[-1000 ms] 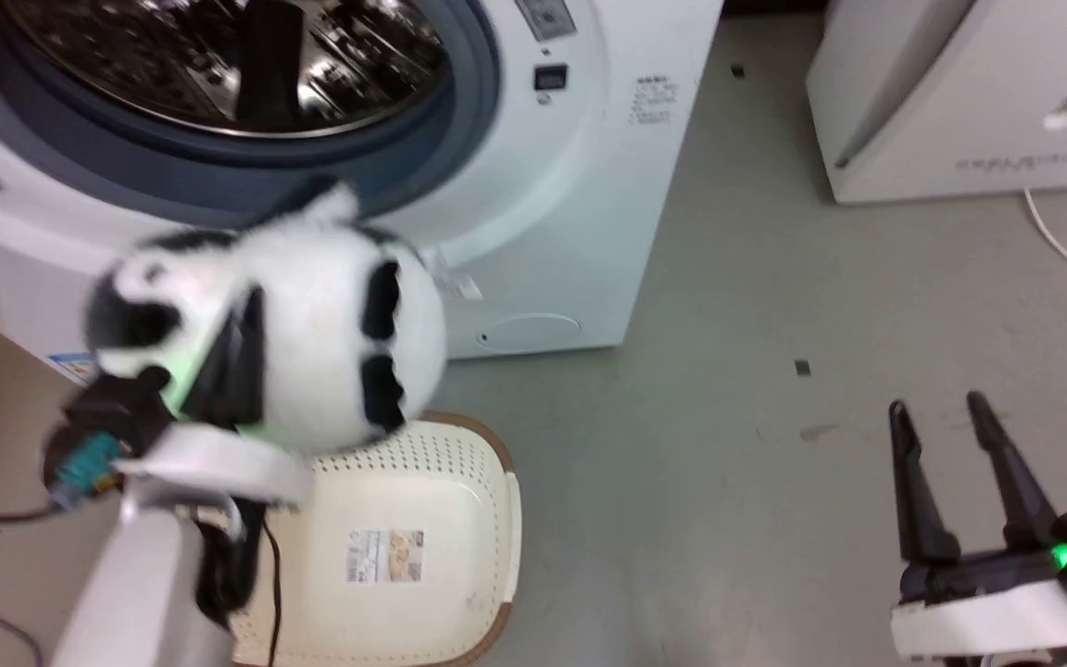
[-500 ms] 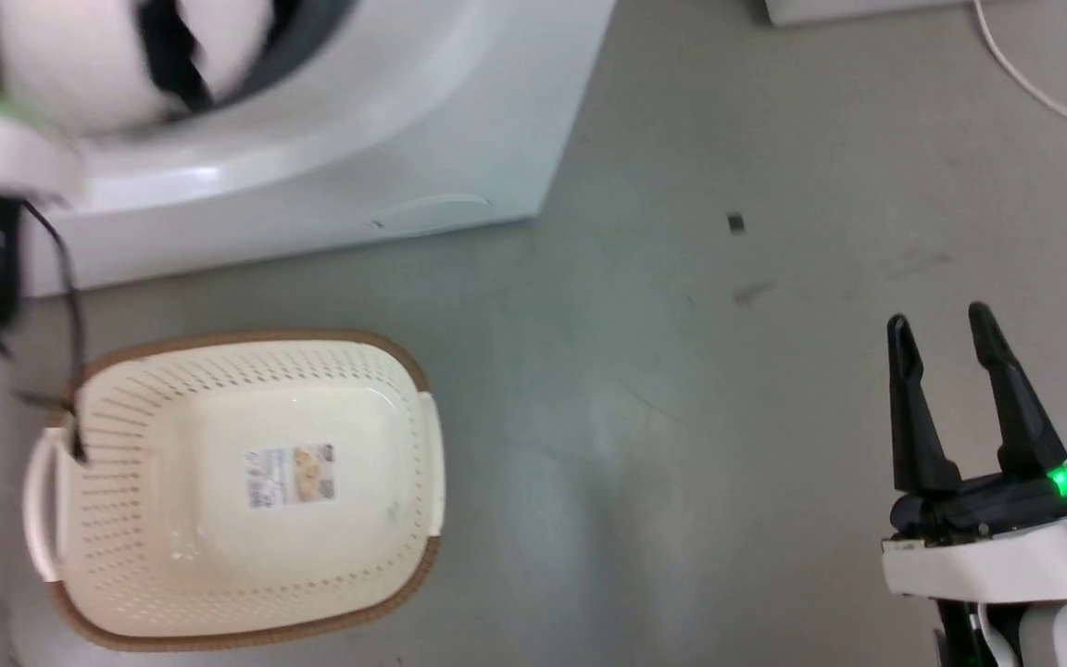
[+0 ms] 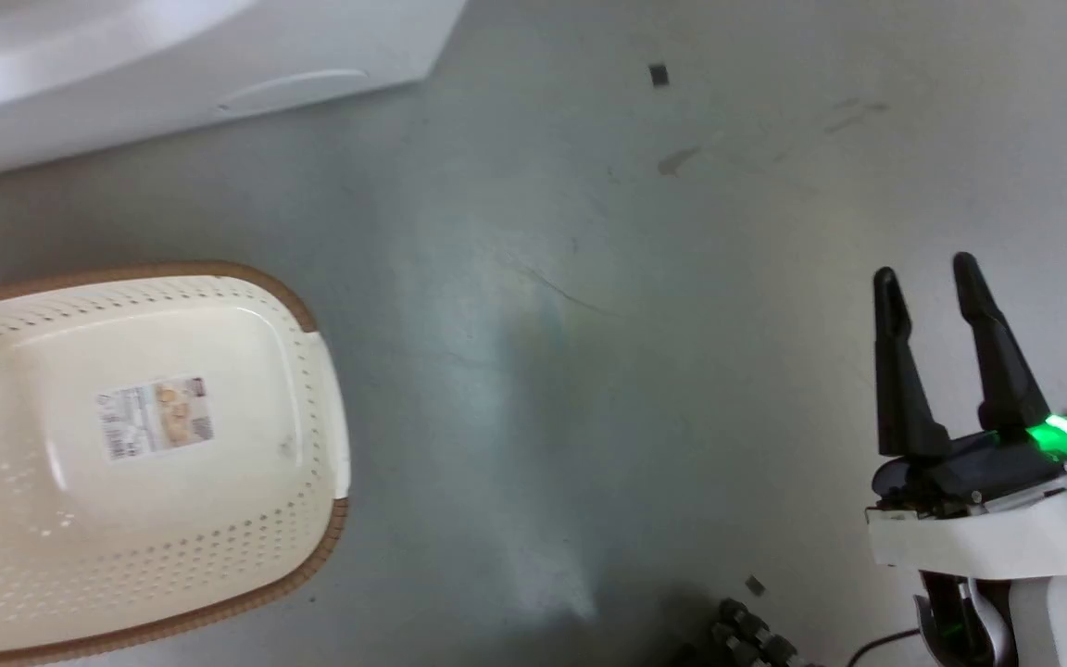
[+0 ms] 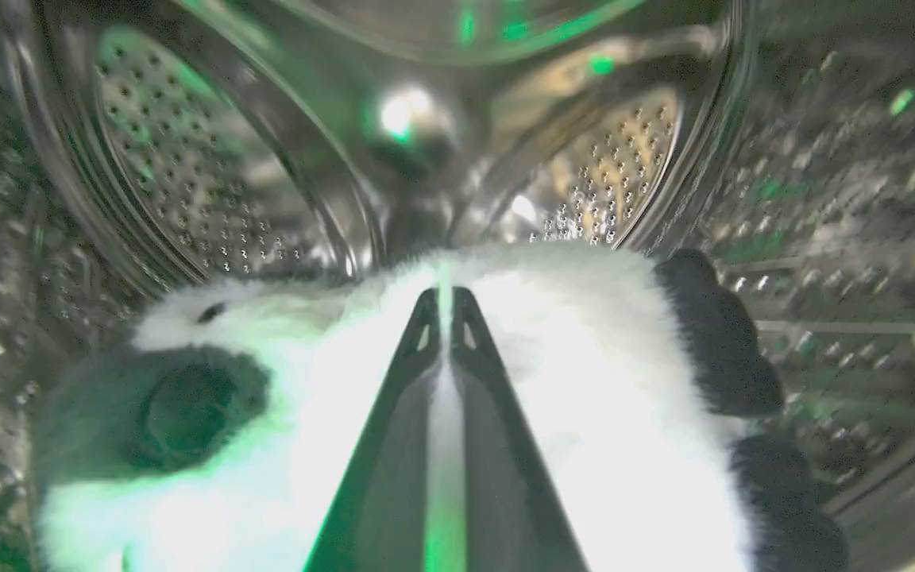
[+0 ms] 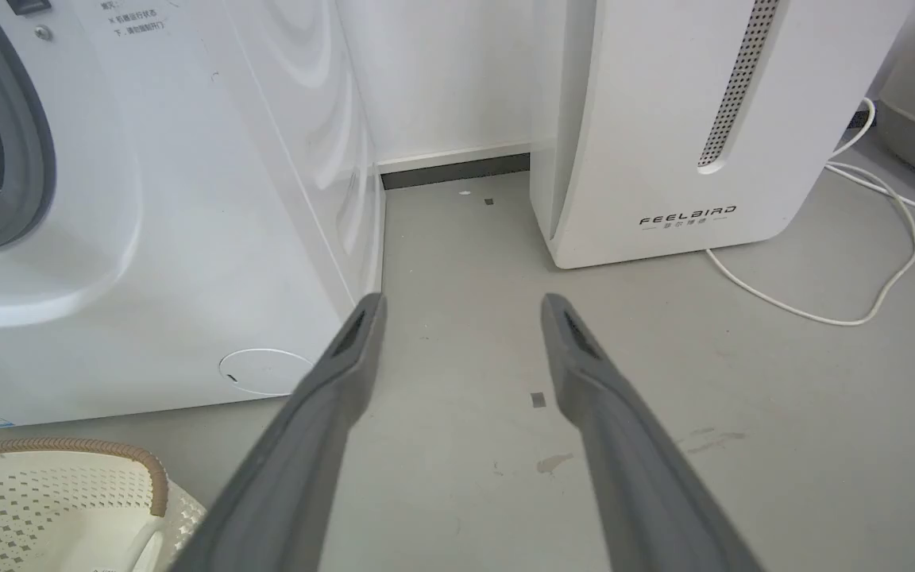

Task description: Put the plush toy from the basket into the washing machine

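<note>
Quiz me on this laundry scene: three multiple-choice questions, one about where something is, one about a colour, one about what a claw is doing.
1. Where is the plush toy?
A. on a chair
B. inside the washing machine
C. on a shelf

2. What colour is the rim of the basket?
A. brown
B. blue
C. red

3. The right gripper is:
A. shut on a towel
B. open, holding nothing
C. shut on the toy

Answers: 1 B, the perforated steel drum surrounds it, and the left gripper pinches it. 2 A, a brown woven-look band. 3 B, its fingers stand apart with nothing between them.
</note>
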You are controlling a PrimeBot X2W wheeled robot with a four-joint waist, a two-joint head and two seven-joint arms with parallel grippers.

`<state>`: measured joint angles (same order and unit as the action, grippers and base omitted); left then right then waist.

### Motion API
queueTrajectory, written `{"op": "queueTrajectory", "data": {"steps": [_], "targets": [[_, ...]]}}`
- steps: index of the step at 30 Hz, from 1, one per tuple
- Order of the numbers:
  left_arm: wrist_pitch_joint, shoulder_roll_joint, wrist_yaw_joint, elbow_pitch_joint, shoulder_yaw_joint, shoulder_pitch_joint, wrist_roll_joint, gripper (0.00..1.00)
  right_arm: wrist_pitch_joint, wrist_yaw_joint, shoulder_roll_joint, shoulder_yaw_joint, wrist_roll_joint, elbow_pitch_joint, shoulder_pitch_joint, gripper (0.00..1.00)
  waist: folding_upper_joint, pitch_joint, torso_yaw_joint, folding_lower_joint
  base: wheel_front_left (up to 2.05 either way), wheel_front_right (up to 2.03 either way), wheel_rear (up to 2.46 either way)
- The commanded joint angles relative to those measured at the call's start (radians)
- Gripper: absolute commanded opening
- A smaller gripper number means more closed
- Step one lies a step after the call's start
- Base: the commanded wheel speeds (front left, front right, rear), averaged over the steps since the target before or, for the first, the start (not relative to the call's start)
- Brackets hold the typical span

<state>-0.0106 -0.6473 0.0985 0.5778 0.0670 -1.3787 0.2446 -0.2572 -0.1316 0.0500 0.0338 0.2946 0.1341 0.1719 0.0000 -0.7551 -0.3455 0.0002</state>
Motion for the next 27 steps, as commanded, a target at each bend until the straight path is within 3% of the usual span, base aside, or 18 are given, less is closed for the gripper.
{"op": "queueTrajectory", "data": {"steps": [1, 6, 15, 16, 17, 27], "targets": [[-0.004, -0.008, 0.004, 0.020, 0.010, -0.026, -0.010, 0.00, -0.005, 0.001, 0.000, 0.005, 0.012, 0.005, 0.018, 1.00, 0.0000, -0.038, -0.034, -0.0002, 0.00, 0.00, 0.00], [-0.052, -0.048, 0.017, 0.138, 0.075, -0.097, -0.054, 0.00, -0.005, 0.001, 0.000, 0.022, 0.028, 0.010, 0.027, 1.00, 0.0000, -0.065, -0.056, -0.0002, 0.00, 0.00, 0.00], [-0.108, -0.042, 0.029, 0.289, 0.153, -0.110, -0.039, 0.00, -0.005, 0.001, 0.000, 0.024, 0.024, 0.003, 0.033, 1.00, 0.0000, -0.068, -0.041, -0.0002, 0.00, 0.00, 0.00], [-0.099, -0.042, 0.030, 0.298, 0.158, -0.105, -0.038, 0.79, -0.005, 0.001, 0.000, 0.023, 0.022, 0.002, 0.035, 1.00, 0.0000, -0.062, -0.037, -0.0002, 0.00, 0.00, 0.00], [-0.088, -0.041, 0.030, 0.309, 0.162, -0.099, -0.036, 1.00, -0.005, 0.001, 0.000, 0.021, 0.019, 0.002, 0.036, 1.00, 0.0000, -0.055, -0.033, -0.0002, 0.00, 0.00, 0.00], [0.115, 0.037, 0.031, 0.419, 0.180, 0.033, 0.015, 1.00, -0.005, 0.001, 0.000, -0.025, -0.049, -0.017, 0.022, 1.00, 0.0000, 0.129, 0.045, -0.0002, 0.00, 0.00, 0.00]]}}
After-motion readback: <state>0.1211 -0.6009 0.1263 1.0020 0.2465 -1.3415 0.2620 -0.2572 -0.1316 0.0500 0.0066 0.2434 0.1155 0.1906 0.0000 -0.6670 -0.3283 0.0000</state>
